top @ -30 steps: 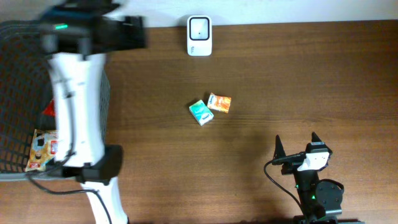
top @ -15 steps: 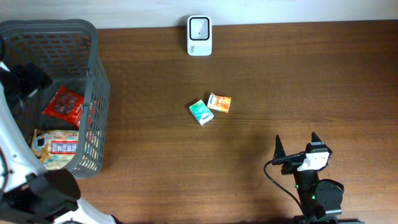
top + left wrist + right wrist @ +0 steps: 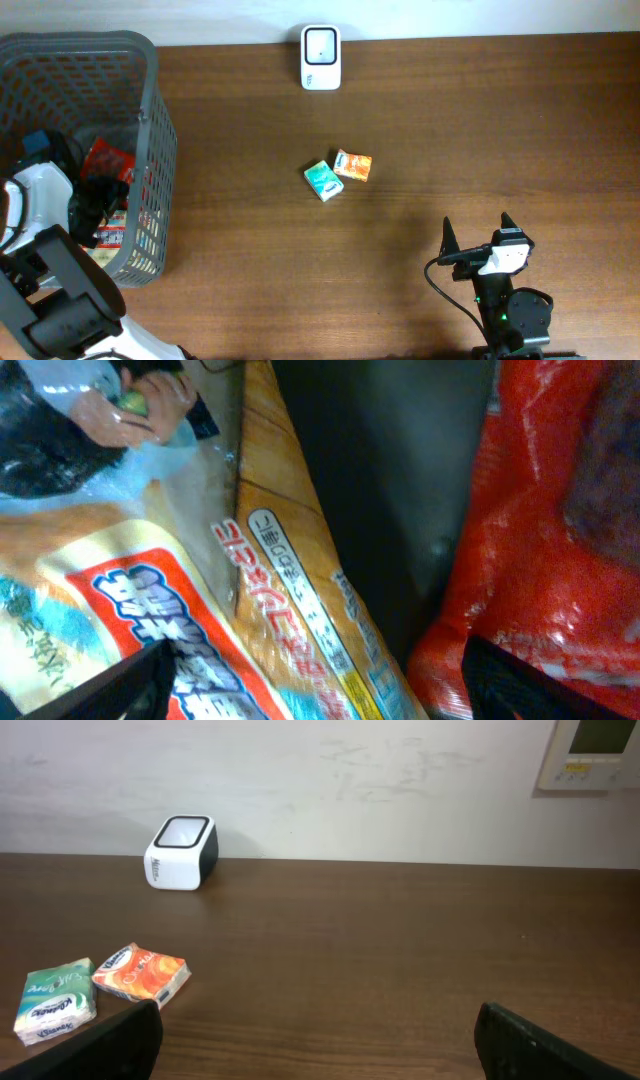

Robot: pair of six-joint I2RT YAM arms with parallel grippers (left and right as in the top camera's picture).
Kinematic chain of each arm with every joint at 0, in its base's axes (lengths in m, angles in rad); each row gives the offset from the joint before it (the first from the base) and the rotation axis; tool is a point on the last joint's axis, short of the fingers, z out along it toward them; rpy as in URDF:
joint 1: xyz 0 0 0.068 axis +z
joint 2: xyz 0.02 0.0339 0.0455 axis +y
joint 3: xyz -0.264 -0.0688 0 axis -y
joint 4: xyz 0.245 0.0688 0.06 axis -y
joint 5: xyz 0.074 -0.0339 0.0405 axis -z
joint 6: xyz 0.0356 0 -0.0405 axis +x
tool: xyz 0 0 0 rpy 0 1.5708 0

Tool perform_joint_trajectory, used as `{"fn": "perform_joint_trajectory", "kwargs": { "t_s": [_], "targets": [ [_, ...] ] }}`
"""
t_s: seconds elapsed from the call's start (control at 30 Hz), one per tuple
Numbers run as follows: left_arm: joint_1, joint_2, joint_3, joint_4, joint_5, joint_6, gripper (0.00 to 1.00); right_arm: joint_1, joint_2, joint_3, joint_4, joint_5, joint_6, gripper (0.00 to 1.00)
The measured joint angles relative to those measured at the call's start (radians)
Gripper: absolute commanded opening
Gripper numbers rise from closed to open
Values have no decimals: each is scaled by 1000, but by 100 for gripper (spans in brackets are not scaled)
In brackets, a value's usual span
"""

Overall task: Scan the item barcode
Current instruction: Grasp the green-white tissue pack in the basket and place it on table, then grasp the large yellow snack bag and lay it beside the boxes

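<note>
My left gripper (image 3: pixel 95 205) reaches down into the grey basket (image 3: pixel 150 120) at the table's left. In the left wrist view its jaws (image 3: pixel 320 695) stand wide apart just above two snack bags. An orange-and-yellow bag with printed text (image 3: pixel 200 590) lies under the left finger. A red bag (image 3: pixel 540 530) lies under the right finger, and the gripper holds neither. From above, the red bag (image 3: pixel 108 160) and the yellow bag (image 3: pixel 112 232) are partly hidden by the arm. The white barcode scanner (image 3: pixel 321 57) stands at the table's far edge. My right gripper (image 3: pixel 478 240) rests open at the front right.
A green tissue pack (image 3: pixel 322 180) and an orange tissue pack (image 3: pixel 353 165) lie side by side mid-table. The right wrist view has both packs at left, green (image 3: pixel 55 1000) and orange (image 3: pixel 142 972), with the scanner (image 3: pixel 182 852) by the wall. The basket walls hem in my left arm.
My left arm has swung back from the basket's far side and dropped into it, bringing the gripper down close over the snack bags. The right arm has not moved.
</note>
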State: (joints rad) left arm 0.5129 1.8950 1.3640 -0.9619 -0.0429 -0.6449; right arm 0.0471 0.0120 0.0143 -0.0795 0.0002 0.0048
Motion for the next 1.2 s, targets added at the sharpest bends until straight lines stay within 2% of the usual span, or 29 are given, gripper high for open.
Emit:
{"fn": "perform_joint_trajectory", "kwargs": {
  "t_s": [0.03, 0.1, 0.13, 0.17, 0.33, 0.5, 0.63, 0.73, 0.83, 0.93, 1.07, 1.2],
  "targets": [
    [0, -4, -21, 34, -25, -8, 50, 0, 0, 0, 0, 0, 0, 99],
    [0, -21, -60, 82, -76, -13, 36, 0, 0, 0, 0, 0, 0, 99],
    [0, -23, -68, 86, -92, -14, 23, 0, 0, 0, 0, 0, 0, 98],
    [0, -23, -67, 84, -98, -13, 0, 0, 0, 0, 0, 0, -1, 98],
    [0, -24, 92, -130, -39, -14, 0, 0, 0, 0, 0, 0, 0, 98],
    [0, -80, 491, -338, 41, -14, 0, 0, 0, 0, 0, 0, 0, 98],
    [0, -257, 758, -335, 147, 2, 0, 0, 0, 0, 0, 0, -1, 98],
    [-38, -405, 825, -264, 174, 60, 0, 0, 0, 0, 0, 0, 0, 98],
    [-211, -513, 834, -256, 208, 107, 0, 0, 0, 0, 0, 0, 0, 98],
    [-472, -498, 837, -223, 285, 202, 0, 0, 0, 0, 0, 0, 0, 98],
    [-777, -318, 836, -223, 333, 390, 0, 0, 0, 0, 0, 0, 0, 98],
    [-942, -79, 835, -228, 298, 636, 0, 0, 0, 0, 0, 0, 0, 98]
  ]
}}
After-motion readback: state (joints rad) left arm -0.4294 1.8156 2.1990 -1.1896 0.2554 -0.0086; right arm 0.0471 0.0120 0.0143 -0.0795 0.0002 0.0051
